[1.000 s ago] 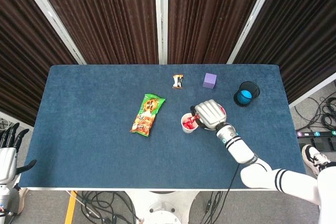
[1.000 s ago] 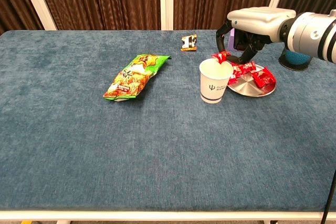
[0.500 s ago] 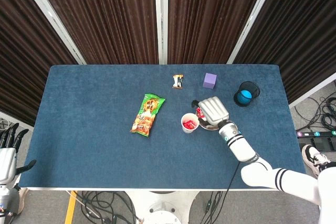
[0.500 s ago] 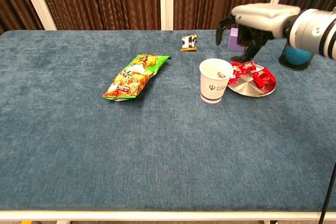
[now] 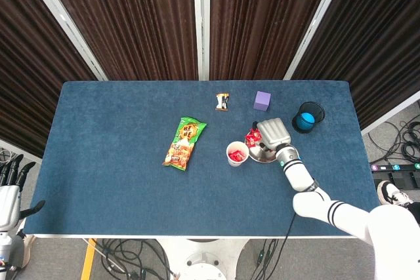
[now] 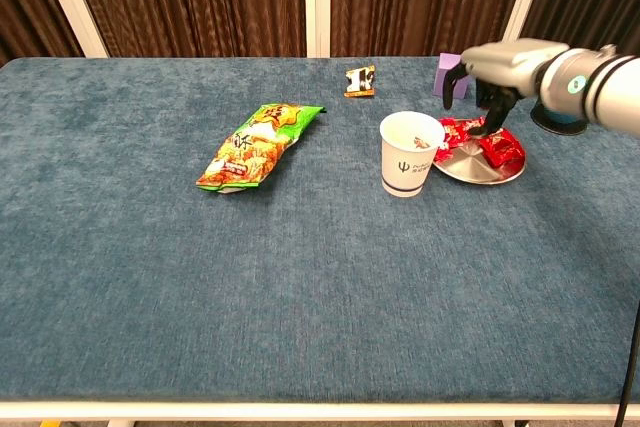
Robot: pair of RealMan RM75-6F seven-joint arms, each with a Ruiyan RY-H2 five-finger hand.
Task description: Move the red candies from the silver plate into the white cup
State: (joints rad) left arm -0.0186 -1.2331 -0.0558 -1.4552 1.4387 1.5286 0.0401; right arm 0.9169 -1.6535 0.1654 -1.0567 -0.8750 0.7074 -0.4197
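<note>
Since a second ago the right hand has pulled back from over the white cup to above the silver plate; the red piece it held at the cup rim is gone from its fingers. Chest view: the hand hovers palm down over the far side of the plate, fingers curled downward with tips just above the red candies; whether they touch a wrapper cannot be told, and nothing shows clamped between them. Head view: the hand covers the far right part of the plate, leaving candies at its left edge and bare silver at its near side visible, yet this view looks into the cup and shows red inside, which the chest view mostly hides behind the cup wall. Cup stands upright just left of the plate, near it. Left hand shows only in the head view, at the near left off the table, fingers apart and holding nothing. Elsewhere on the blue table: green snack bag left of the cup, small wrapped sweet far centre, purple block, black mesh cup far right.
</note>
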